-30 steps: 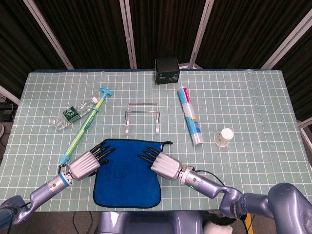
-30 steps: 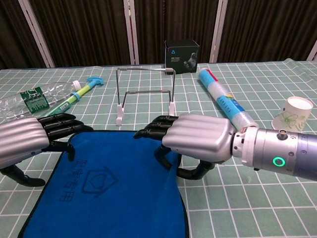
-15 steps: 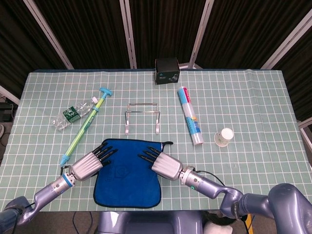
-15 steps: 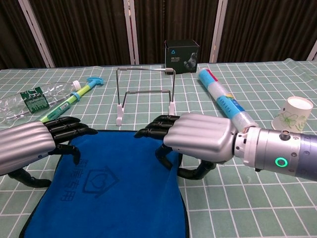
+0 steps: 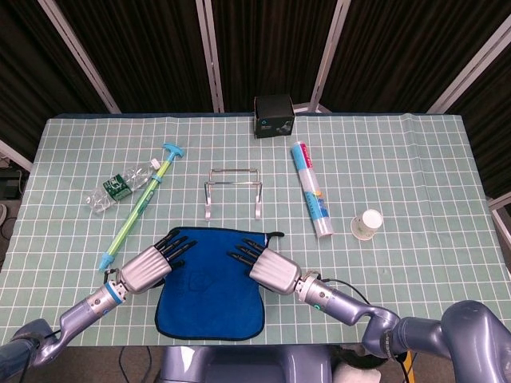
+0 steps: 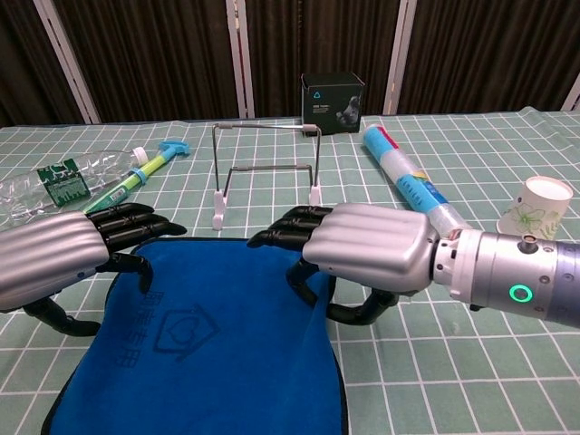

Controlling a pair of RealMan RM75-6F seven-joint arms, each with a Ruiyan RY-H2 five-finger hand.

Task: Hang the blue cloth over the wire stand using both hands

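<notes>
my left hand (image 6: 54, 263) and right hand (image 6: 362, 254) sit over the blue cloth (image 5: 209, 279)'s far corners, near the desk's front edge, fingers seemingly gathering it, ready to lift toward the wire stand (image 5: 232, 191).

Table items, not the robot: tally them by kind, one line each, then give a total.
Cloth: 1, blue cloth
Stand: 1, wire stand
Bottle: 1, clear plastic bottle
Pump: 1, green pump
Box: 1, black box
Tube: 1, long tube
Cup: 1, paper cup
Total: 7
</notes>
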